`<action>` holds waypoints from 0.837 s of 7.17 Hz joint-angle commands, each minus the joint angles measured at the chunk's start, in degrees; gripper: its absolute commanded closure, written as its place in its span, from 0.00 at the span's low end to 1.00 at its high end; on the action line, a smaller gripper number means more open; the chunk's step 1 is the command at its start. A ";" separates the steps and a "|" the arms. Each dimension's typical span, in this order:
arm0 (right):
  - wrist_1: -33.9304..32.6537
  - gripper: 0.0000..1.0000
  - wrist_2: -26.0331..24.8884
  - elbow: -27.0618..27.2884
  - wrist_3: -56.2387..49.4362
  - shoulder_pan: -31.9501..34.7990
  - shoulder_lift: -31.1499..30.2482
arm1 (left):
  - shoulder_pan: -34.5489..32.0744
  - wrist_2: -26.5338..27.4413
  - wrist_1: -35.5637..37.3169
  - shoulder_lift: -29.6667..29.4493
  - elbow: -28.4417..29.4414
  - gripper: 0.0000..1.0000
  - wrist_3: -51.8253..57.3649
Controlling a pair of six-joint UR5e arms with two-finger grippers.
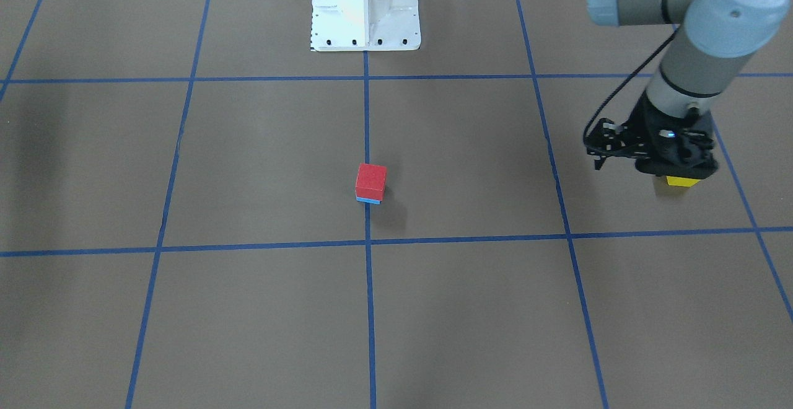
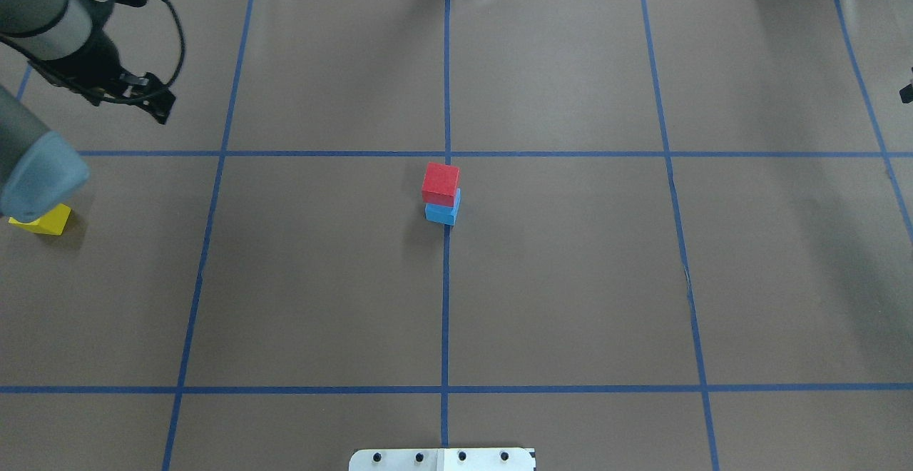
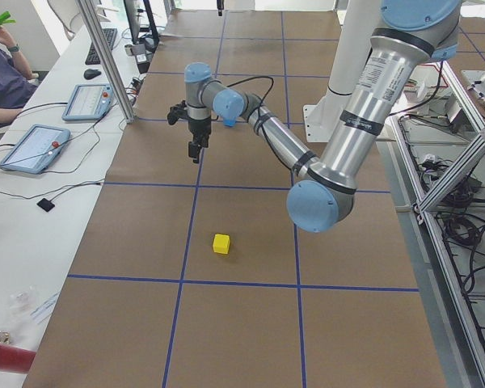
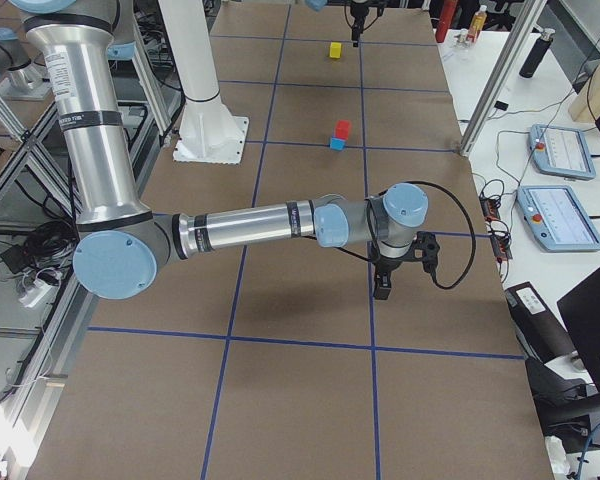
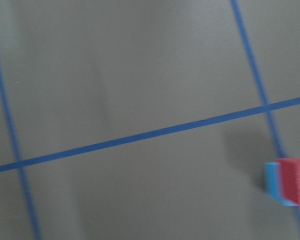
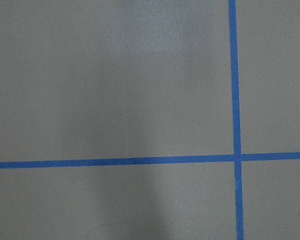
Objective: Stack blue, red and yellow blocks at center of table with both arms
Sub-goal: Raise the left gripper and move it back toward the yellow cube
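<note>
While red block [image 2: 440, 182] tops blue block [image 2: 442, 214], both left fingers [image 3: 196, 151] and right fingers [image 4: 381, 289] are open

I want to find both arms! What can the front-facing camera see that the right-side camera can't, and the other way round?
Closer in front-facing: the left pincer, covering part of the yellow block. Only right-side: the right pincer on its long arm, and two tablets on a side desk. Both: the left pincer, the red block sitting on the blue block, the yellow block, and the white base.
</note>
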 commanded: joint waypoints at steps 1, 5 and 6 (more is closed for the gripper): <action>0.09 0.00 0.54 0.49 0.31 0.01 0.10 | -6.00 -2.12 -6.52 8.26 4.39 0.00 11.45; 0.18 0.00 0.72 0.58 -0.04 0.01 -0.07 | -5.84 -2.12 -30.50 16.26 16.01 0.00 3.85; 0.18 0.00 0.63 0.58 -0.04 0.01 -0.07 | -5.84 -2.12 -32.19 16.36 16.46 0.00 0.01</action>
